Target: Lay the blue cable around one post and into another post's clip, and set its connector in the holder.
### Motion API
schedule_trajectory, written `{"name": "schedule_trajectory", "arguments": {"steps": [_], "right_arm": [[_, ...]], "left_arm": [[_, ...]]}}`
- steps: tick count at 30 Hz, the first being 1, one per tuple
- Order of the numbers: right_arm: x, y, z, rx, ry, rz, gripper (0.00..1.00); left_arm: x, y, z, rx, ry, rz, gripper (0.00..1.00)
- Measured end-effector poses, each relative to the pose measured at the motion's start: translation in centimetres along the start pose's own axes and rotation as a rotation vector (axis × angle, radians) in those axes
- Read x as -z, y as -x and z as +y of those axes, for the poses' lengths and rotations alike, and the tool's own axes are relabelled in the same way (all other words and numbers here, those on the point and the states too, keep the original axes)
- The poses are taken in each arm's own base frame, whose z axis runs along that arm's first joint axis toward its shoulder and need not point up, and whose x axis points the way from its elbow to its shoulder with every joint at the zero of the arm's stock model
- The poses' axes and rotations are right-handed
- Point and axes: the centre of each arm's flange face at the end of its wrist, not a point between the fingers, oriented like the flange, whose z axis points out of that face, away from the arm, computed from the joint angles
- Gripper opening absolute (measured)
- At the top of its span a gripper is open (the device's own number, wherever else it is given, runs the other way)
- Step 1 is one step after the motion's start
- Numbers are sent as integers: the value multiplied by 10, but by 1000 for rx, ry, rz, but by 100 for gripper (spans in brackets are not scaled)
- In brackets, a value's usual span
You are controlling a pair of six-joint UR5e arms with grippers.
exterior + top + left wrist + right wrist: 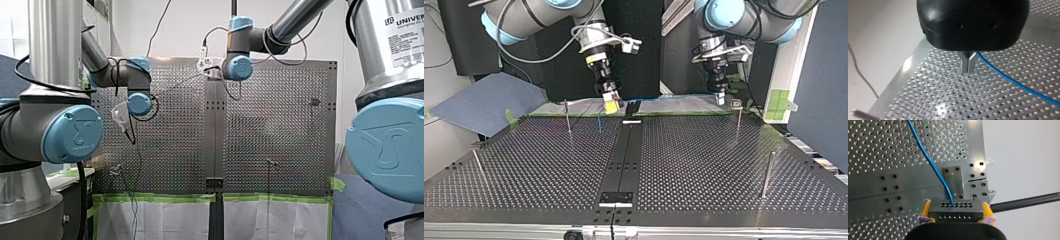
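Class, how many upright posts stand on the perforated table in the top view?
4: far-left post, far-right post, near-left post, near-right post. More may hide behind the arms.

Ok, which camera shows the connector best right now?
The right wrist view: the connector fills the foreground, clamped between my right gripper's yellow pads, with the blue cable entering it. The top view shows it only tiny at that gripper's tip; the front and left wrist views don't show it.
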Motion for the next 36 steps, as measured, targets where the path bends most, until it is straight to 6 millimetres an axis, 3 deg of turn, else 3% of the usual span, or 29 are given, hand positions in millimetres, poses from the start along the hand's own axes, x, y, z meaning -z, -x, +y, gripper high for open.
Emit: {"name": "schedule_trajectory", "arguments": {"steps": [7, 18, 29, 36], "right_arm": [[-8, -9, -12, -1, -21, -11, 0], [-28, 1, -35, 21, -54, -43, 0], [-49, -33, -51, 10, -72, 10, 0], [-60, -37, -60, 13, -87, 15, 0]], "left_arm": [[-18, 34, -5, 52, -18, -35, 0], [-46, 103, -14, 143, -39, -124, 0], [-59, 182, -19, 163, 11, -256, 0], [-63, 199, -29, 150, -9, -233, 0]]}}
